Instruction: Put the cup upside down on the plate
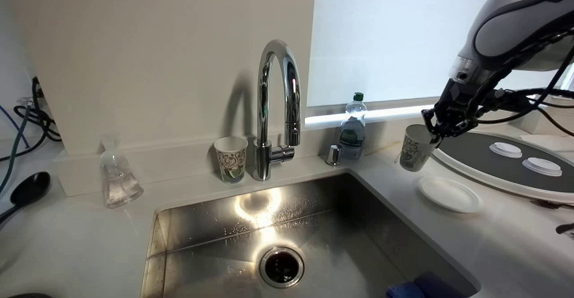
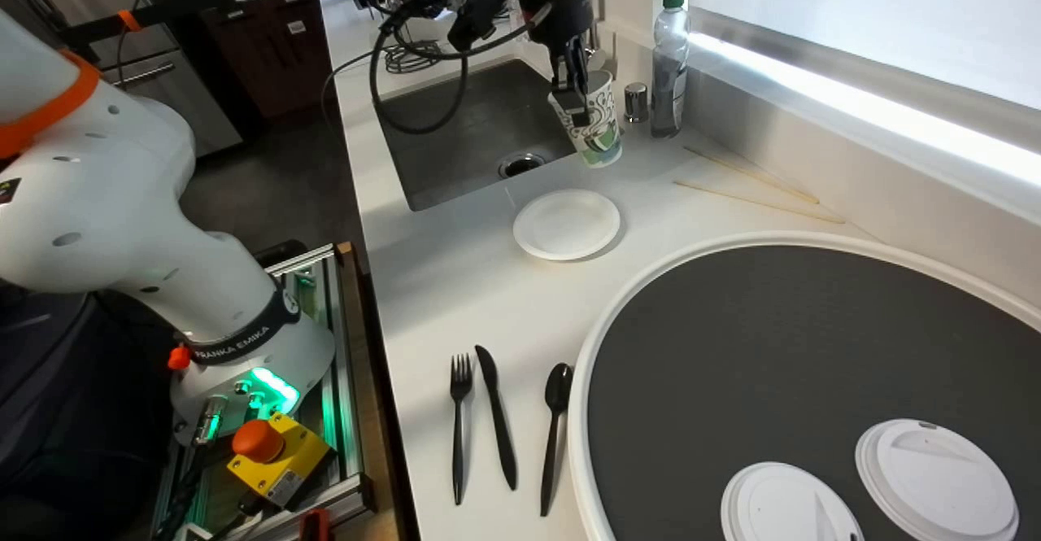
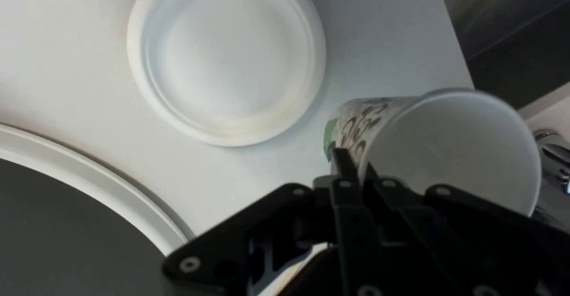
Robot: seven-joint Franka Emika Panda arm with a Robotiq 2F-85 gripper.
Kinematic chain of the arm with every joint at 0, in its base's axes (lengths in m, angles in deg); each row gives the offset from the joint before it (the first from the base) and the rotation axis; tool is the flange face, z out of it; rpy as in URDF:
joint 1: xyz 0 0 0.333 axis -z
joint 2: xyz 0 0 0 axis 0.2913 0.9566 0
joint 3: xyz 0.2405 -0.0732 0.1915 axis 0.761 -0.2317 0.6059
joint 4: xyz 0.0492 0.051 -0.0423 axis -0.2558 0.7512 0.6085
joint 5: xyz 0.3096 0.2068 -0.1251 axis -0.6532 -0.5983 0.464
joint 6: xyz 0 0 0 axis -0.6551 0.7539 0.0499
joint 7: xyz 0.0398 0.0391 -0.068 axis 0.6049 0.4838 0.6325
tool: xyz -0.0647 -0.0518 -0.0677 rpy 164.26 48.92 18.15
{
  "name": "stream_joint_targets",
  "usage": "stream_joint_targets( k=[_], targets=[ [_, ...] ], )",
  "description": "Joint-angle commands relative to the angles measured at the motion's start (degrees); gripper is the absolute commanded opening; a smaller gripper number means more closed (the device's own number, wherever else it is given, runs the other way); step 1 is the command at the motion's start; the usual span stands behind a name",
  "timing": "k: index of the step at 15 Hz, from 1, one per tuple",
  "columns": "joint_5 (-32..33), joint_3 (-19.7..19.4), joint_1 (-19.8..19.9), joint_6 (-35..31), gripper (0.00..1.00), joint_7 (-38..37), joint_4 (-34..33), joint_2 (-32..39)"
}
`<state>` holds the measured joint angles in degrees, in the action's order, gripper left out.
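Observation:
The cup (image 1: 413, 153) is a tapered whitish paper cup with scroll markings and a green patch near its base. My gripper (image 1: 435, 136) is shut on its wall at the rim, one finger inside and one outside, as the wrist view shows at the fingertips (image 3: 358, 164). The cup hangs above the counter, opening up and slightly tilted; it also shows in an exterior view (image 2: 600, 136) and the wrist view (image 3: 449, 149). The plate (image 2: 567, 225), a small white saucer, lies bare on the counter beside the cup; it also shows in the wrist view (image 3: 231, 60).
A similar patterned cup (image 1: 232, 160) stands by the faucet (image 1: 264, 110) behind the sink (image 1: 341, 244). A soap bottle (image 2: 669, 65) and thin sticks (image 2: 756, 202) are near the wall. A large dark-topped disc (image 2: 773, 346) holds two lids. Black cutlery (image 2: 496, 419) lies beside it.

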<state>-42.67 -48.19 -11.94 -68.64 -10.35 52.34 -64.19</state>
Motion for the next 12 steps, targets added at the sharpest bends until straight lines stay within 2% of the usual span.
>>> stream_joint_targets(
  k=[1,4,7,9,12],
  targets=[
    [-3.5,-0.4,-1.9,-2.4,0.01,3.1,-2.6,5.9],
    [-12.8,-1.2,-3.7,-1.6,0.01,8.9,-4.8,9.2],
    [-21.1,-2.0,-3.3,-0.5,0.01,12.5,-6.7,12.0],
    [-23.6,-2.5,-2.7,-0.6,0.01,13.6,-7.3,13.2],
    [-22.0,-3.3,-2.3,-1.3,0.01,13.0,-7.8,15.1]
  ],
)
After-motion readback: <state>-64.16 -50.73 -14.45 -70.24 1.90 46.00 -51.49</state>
